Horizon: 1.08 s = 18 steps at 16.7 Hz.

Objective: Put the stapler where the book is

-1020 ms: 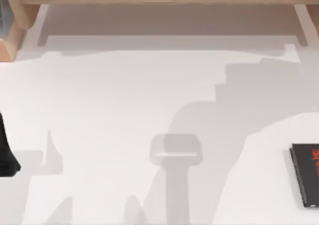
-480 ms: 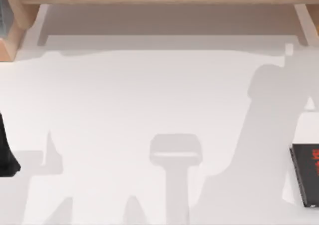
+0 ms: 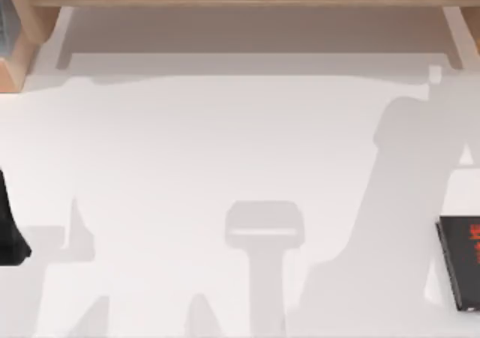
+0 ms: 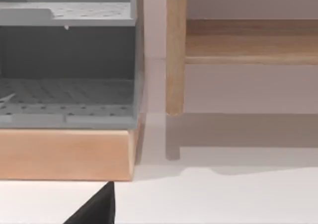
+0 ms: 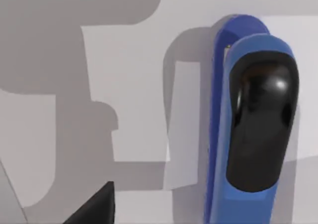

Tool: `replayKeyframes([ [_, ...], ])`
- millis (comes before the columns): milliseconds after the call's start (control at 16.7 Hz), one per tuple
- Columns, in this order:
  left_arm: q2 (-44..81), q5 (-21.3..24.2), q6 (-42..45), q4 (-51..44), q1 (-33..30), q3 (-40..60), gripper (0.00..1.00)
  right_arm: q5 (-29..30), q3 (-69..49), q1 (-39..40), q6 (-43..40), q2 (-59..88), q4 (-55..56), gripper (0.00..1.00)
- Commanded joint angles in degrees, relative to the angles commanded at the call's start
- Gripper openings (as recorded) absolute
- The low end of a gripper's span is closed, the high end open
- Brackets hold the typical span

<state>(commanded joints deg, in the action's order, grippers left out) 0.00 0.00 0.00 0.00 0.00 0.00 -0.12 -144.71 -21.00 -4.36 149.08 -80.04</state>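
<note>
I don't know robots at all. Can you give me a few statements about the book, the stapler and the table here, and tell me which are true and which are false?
1. The book lies at the table's right edge in the top view. True.
2. The stapler is red. False: it is blue with a black top.
3. The stapler sits on the book. False: in the right wrist view it lies on the bare white table.
4. The book's cover is black with red lettering. True.
5. A grey rack stands on a wooden base in the left wrist view. True.
</note>
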Motion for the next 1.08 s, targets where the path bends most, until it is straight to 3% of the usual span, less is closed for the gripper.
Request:
replayKeyframes([
  [1080,0.0,0.0,0.0,0.0,0.0,0.0,1.0,0.04,9.47,0.28,0.22,0.52,10.2,1.0],
])
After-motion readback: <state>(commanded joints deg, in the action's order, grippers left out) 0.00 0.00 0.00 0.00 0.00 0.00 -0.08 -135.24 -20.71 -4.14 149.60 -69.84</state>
